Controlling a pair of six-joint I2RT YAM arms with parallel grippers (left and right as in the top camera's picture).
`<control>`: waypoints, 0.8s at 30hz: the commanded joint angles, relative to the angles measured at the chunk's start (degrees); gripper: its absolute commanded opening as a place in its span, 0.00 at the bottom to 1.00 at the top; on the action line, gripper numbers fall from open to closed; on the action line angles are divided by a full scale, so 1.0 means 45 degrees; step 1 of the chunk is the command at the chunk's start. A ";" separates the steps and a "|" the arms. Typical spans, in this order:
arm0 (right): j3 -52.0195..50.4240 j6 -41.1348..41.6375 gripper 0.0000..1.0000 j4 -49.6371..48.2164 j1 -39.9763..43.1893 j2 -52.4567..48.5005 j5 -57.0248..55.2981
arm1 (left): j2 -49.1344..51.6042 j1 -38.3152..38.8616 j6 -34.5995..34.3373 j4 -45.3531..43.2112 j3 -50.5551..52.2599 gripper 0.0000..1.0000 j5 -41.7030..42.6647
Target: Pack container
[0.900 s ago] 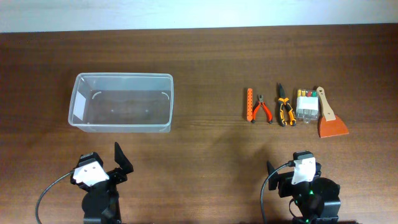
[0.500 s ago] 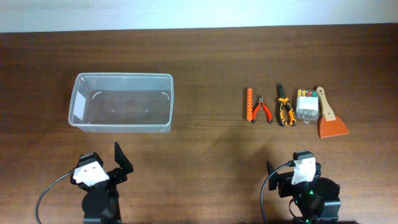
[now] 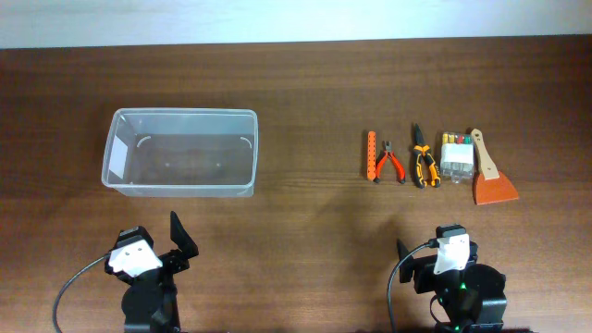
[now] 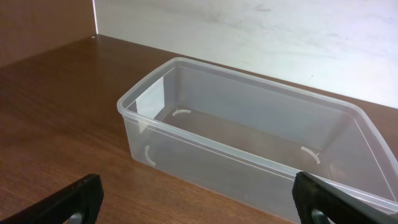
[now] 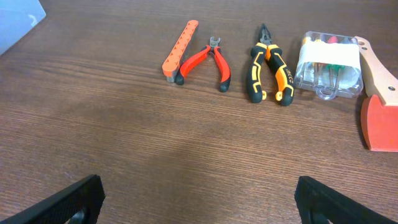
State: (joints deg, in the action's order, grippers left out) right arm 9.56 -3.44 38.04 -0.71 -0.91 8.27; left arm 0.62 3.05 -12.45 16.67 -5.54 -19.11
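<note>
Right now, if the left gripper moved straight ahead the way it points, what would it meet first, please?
Probably the near long wall of the clear rectangular plastic container, which sits straight ahead of the open left gripper.

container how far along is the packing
Done: nothing; the container is empty. In hand: nothing; the left end effector and right end effector are open. To pack: orange strip, red cutters, pliers, clear case and scraper, all on the table.

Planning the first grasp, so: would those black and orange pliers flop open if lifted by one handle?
Likely yes: the pliers are hinged and the handles lie slightly apart. They lie flat, so rolling seems unlikely. Their moulded grips probably resist slipping.
</note>
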 commanded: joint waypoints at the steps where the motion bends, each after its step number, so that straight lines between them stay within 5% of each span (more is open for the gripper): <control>1: -0.0078 0.0024 0.99 -0.0034 0.0102 0.0097 -0.0024 | -0.0034 0.0049 0.0112 0.0010 0.0049 0.99 -0.0049; 11: -0.0078 -0.1127 0.99 -0.0398 0.0102 0.0097 -0.1506 | -0.0024 0.0049 0.0112 0.0010 0.0049 0.99 -0.0049; 24: -0.0078 -0.1044 0.99 -0.1870 0.0092 0.0097 0.1880 | -0.0015 0.0049 0.0112 0.0010 0.0049 0.99 -0.0044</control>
State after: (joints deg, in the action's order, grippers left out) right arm 9.43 -7.92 32.93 -0.71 -0.91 13.78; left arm 0.62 3.05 -12.45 16.67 -5.54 -19.11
